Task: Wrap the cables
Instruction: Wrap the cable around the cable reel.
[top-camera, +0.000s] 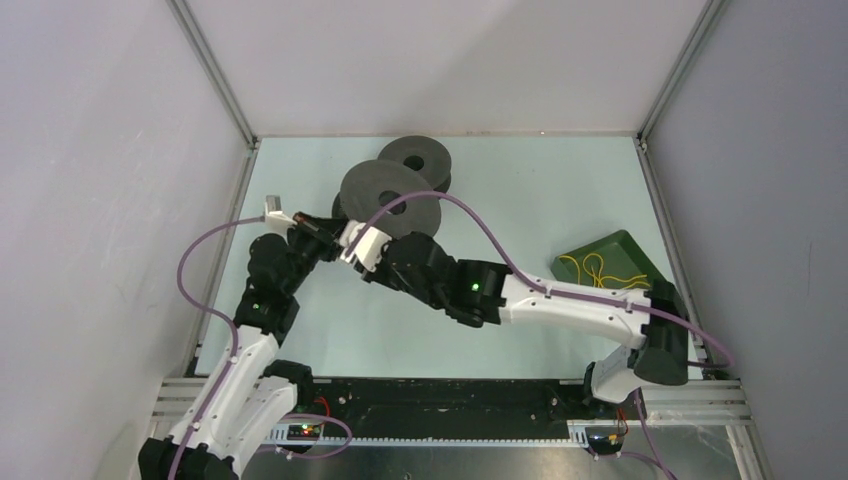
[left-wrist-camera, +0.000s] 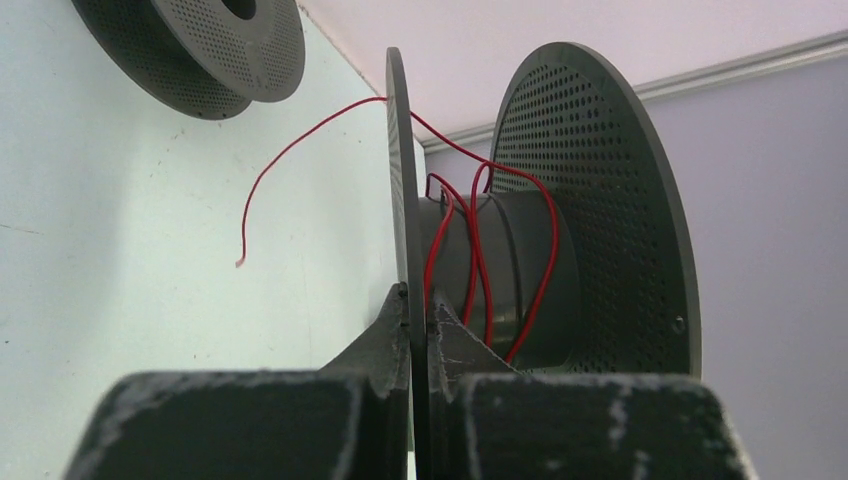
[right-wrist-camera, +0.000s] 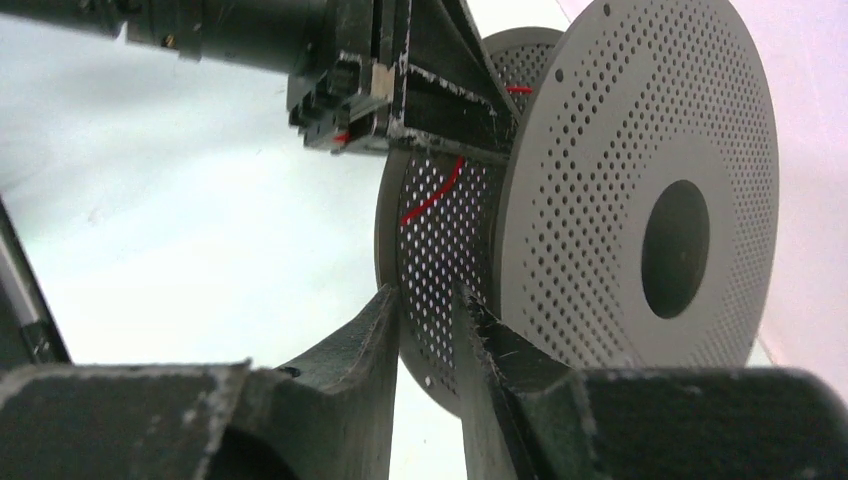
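Pale green table (top-camera: 560, 190), white walls on three sides. Centre of the overhead view: a dark grey spool (top-camera: 390, 198) is held roughly flat above the table, both arms reaching in to it from below.

Left pincer (left-wrist-camera: 418, 322): clamped tight on the rim of the spool's thin left-hand disc, no gap visible.

Right pincer (right-wrist-camera: 428, 310): slightly apart, fingers either side of the lower edge of the far perforated disc. I see daylight in the gap, so it isn't clamping anything.

Red cable (left-wrist-camera: 545, 260): a few loose turns round the spool's core, then up over the pinched disc, loose end dangling at left of the left wrist view.

Yellow cable (top-camera: 600, 270): tangled in the green tray (top-camera: 630, 252), right side of the table.

Second spool (top-camera: 415, 160): flat on the table, just behind the held one.
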